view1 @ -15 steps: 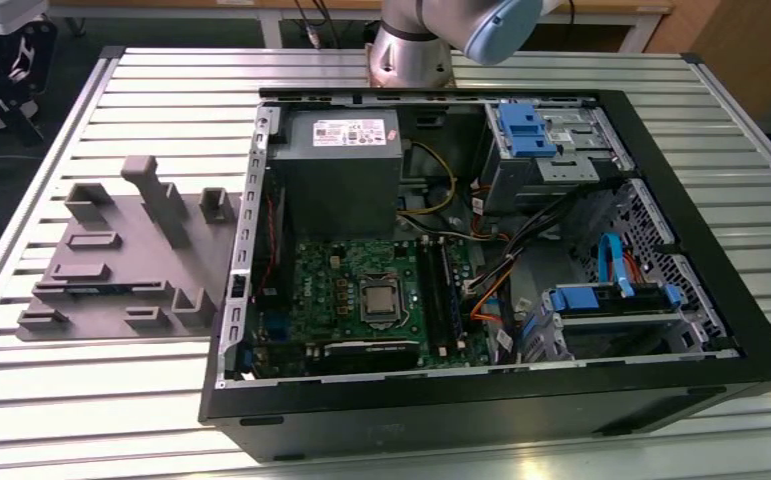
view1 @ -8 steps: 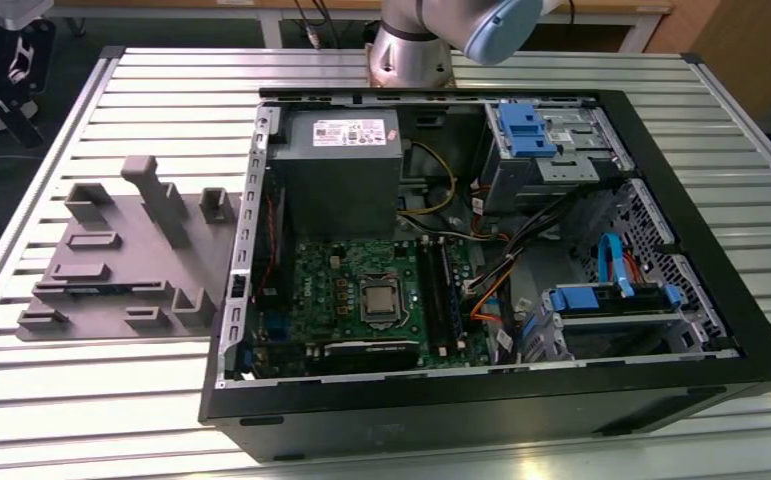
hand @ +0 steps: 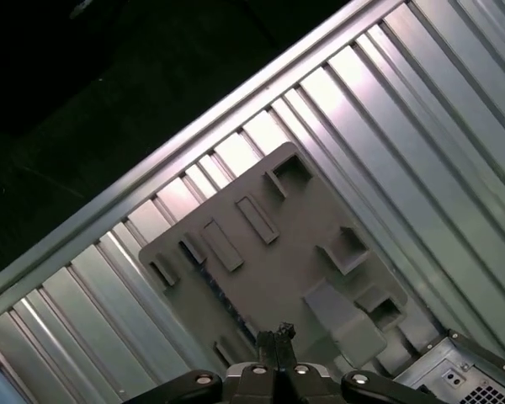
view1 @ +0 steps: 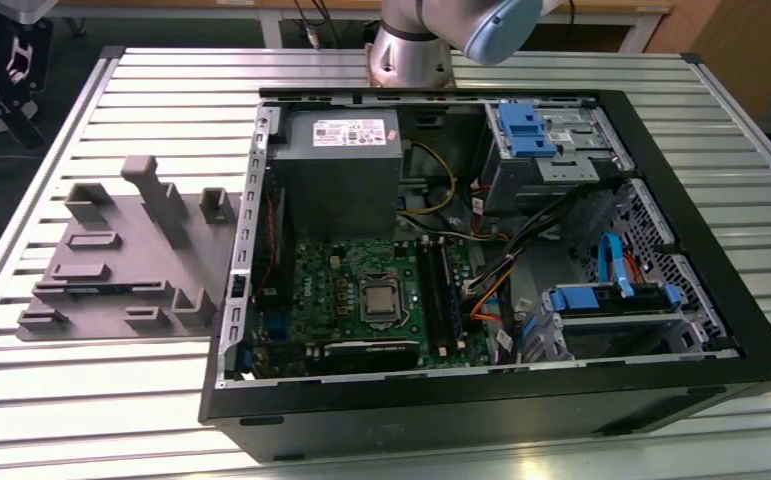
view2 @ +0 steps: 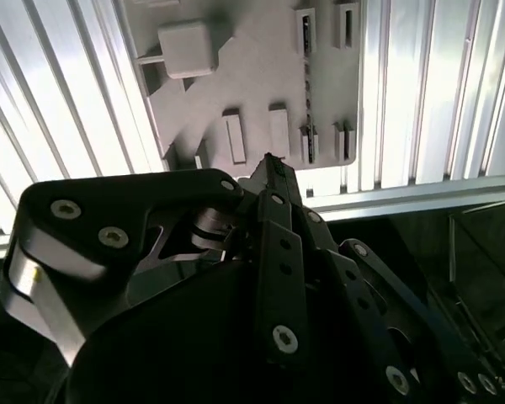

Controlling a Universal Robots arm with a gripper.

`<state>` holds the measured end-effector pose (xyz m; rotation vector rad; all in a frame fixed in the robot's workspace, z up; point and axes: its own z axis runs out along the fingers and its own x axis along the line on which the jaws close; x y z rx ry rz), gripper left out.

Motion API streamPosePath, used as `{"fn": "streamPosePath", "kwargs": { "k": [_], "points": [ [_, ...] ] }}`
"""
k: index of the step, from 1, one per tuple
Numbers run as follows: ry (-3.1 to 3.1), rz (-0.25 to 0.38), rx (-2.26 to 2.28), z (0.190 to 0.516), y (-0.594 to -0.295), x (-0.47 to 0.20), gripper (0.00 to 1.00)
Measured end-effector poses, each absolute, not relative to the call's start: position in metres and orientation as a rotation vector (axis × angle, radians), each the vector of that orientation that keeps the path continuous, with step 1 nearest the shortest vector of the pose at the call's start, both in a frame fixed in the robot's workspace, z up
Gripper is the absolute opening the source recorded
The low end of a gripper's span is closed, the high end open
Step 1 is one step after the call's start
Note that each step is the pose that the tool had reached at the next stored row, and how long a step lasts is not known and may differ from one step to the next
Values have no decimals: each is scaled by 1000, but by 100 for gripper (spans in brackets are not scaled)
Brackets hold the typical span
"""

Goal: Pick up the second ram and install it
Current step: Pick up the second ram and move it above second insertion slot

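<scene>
The second ram (view1: 92, 290) is a thin dark strip standing on edge in the grey plastic fixture (view1: 118, 260), at the exterior view's left of the open computer case (view1: 492, 400). Both wrist views look down on it edge-on, held between small end blocks: ram (view2: 306, 93), ram (hand: 212, 284). My gripper (view2: 273, 164) hangs well above the fixture (hand: 295, 244) with its black fingertips pressed together and nothing between them; gripper (hand: 275, 335). The green motherboard (view1: 358, 290) with its long black slots (view1: 433, 290) lies inside the case.
The case stands on a ribbed aluminium table (view1: 158, 400), with the arm's base (view1: 409, 55) behind it. Inside are a grey power supply (view1: 338, 170), blue drive brackets (view1: 525, 130) and loose cables (view1: 532, 240). Tall upright blocks (view1: 158, 200) rise from the fixture.
</scene>
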<state>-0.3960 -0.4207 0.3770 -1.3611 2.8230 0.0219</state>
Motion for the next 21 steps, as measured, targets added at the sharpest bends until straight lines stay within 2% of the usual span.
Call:
{"fn": "streamPosePath", "kwargs": {
  "k": [21],
  "points": [
    [2553,23,-1823,371,-421,-396,11]
  ]
}}
